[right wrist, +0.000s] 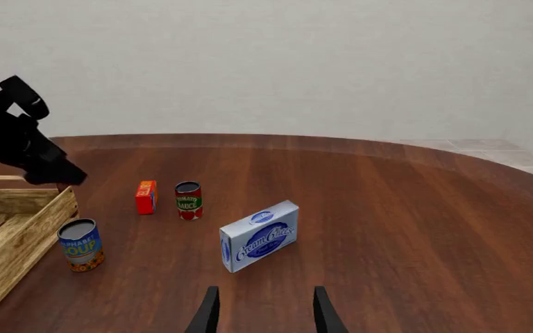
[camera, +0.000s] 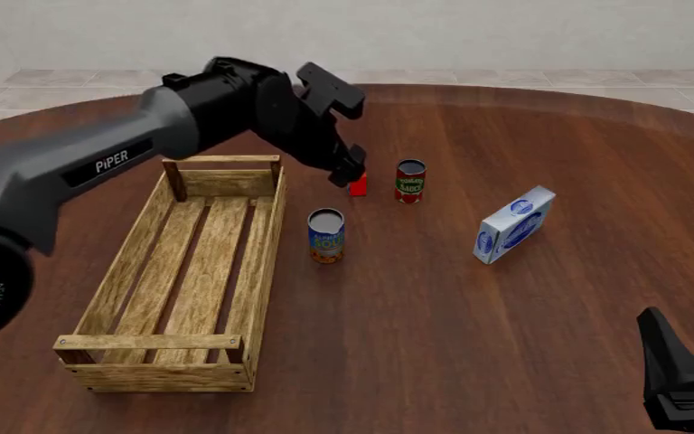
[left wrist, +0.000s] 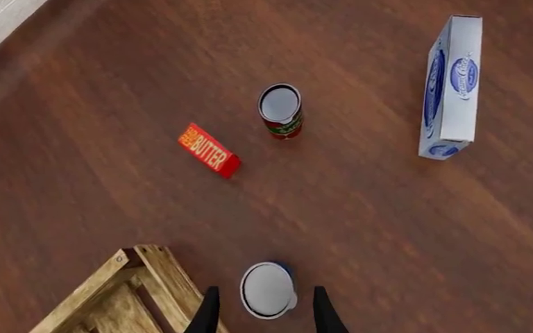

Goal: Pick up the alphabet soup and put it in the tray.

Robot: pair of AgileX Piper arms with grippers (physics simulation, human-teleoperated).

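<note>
Dark wood table [camera: 468, 344], pale wall [right wrist: 294, 62]

Alphabet soup [camera: 326, 237]: blue label, yellow-orange markings, grey top. Tray [camera: 142, 282] beside it: pale wood, slatted. Second can [camera: 410, 182] beyond soup: red-green label, grey top. Butter box [left wrist: 209, 150]: red, yellow-white lettering. Carton [camera: 515, 225]: white, blue ovals. Counter [camera: 444, 316]: dark reddish-brown wood grain. Left claw [camera: 350, 172]: black; arm grey.
</note>
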